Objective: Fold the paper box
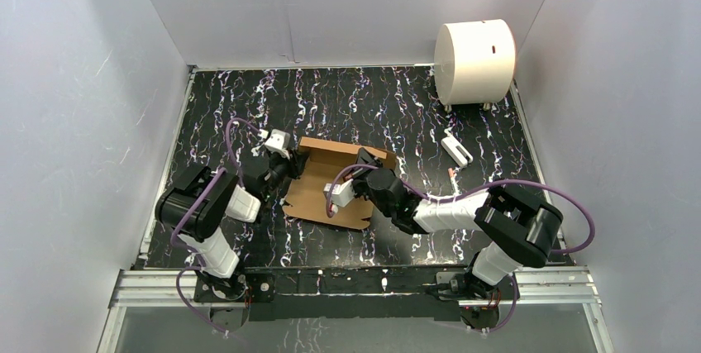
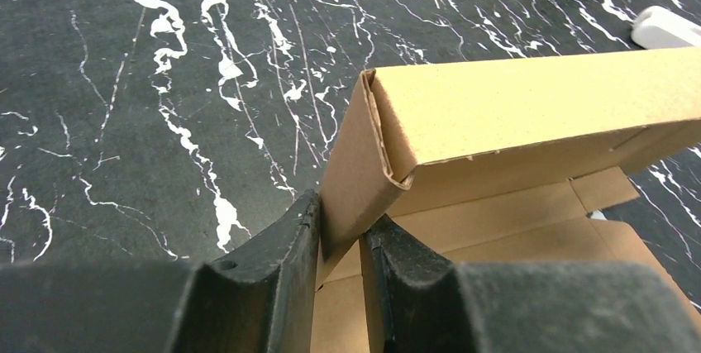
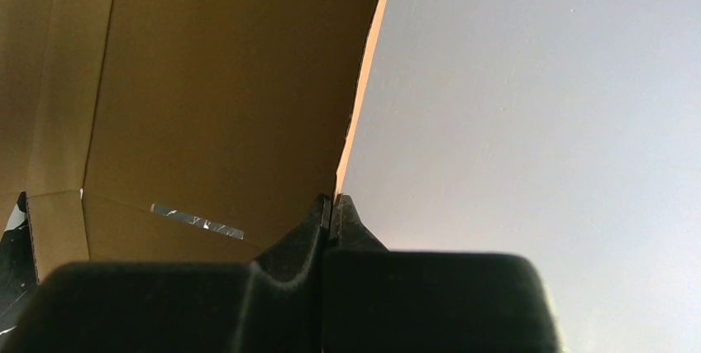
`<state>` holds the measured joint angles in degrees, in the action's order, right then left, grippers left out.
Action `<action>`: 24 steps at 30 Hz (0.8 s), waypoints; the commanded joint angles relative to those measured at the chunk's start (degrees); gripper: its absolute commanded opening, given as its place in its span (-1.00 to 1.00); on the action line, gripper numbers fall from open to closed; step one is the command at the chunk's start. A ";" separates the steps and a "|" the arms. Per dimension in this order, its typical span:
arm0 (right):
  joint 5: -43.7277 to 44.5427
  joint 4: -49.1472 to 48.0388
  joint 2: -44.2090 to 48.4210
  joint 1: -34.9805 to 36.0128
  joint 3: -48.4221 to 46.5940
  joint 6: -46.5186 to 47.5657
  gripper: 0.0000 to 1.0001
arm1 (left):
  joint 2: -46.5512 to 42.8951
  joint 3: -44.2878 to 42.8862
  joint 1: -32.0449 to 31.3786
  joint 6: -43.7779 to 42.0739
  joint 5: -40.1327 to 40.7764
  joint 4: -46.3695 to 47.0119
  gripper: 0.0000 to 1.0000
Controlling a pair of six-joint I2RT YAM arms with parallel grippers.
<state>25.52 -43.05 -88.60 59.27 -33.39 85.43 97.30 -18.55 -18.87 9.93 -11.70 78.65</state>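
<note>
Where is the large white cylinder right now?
In the top view, the large white cylinder stands at the table's far right corner, beyond the paper box.

- Paper box (image 1: 318, 188): on the desk (image 1: 364, 101), centre, between both arms.
- Cylinder (image 1: 474, 62): far right corner.
- Small clip-like item (image 1: 456, 150): right of the box, before the cylinder.

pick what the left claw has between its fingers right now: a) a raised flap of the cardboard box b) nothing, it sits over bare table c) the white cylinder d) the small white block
a: the left wrist view shows the left claw with a finger on each side of an upturned flap of the cardboard box.
</note>
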 commanded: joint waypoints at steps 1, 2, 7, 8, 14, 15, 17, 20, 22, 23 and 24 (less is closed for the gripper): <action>-4.48 7.37 -0.78 1.65 -1.17 -2.62 -1.00 | 0.29 0.27 -2.35 -0.89 11.83 6.98 -0.69; -4.41 7.51 -0.79 1.78 -1.30 -2.92 -1.00 | 0.39 0.26 -3.07 -0.74 14.84 7.14 -0.70; -3.75 8.51 -0.91 2.73 -1.86 -4.26 -1.00 | 1.60 -0.29 -5.89 1.28 27.01 7.93 -0.73; -3.72 8.80 -0.88 2.78 -2.00 -4.55 -1.00 | 1.92 -0.49 -6.24 1.45 28.28 8.08 -0.73; -3.74 10.08 -0.95 2.87 -2.87 -6.89 -1.00 | 3.32 -2.11 -8.92 2.84 37.21 8.11 -0.77; -3.72 10.31 -0.96 2.87 -3.02 -7.18 -1.00 | 3.53 -2.37 -9.29 2.96 38.93 8.10 -0.79; -3.80 10.35 -1.13 2.87 -3.29 -7.78 -1.00 | 4.11 -2.99 -10.42 3.13 42.70 7.95 -0.82; -3.87 10.75 -1.29 2.87 -3.72 -8.90 -1.00 | 4.77 -3.54 -11.57 3.82 47.63 7.26 -0.85; -3.90 10.87 -1.39 2.87 -3.95 -9.36 -1.00 | 5.00 -4.05 -12.16 4.35 50.35 6.35 -0.86; -3.90 10.93 -1.48 2.87 -4.05 -9.40 -1.00 | 5.13 -4.31 -12.27 4.62 51.09 5.81 -0.86; -3.94 10.91 -1.56 2.87 -4.05 -9.40 -1.00 | 5.22 -4.49 -12.32 5.05 51.99 5.10 -0.86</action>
<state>24.88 -37.93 -88.75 61.17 -36.99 78.74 102.13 -21.02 -31.77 13.65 27.29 82.85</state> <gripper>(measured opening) 0.019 0.159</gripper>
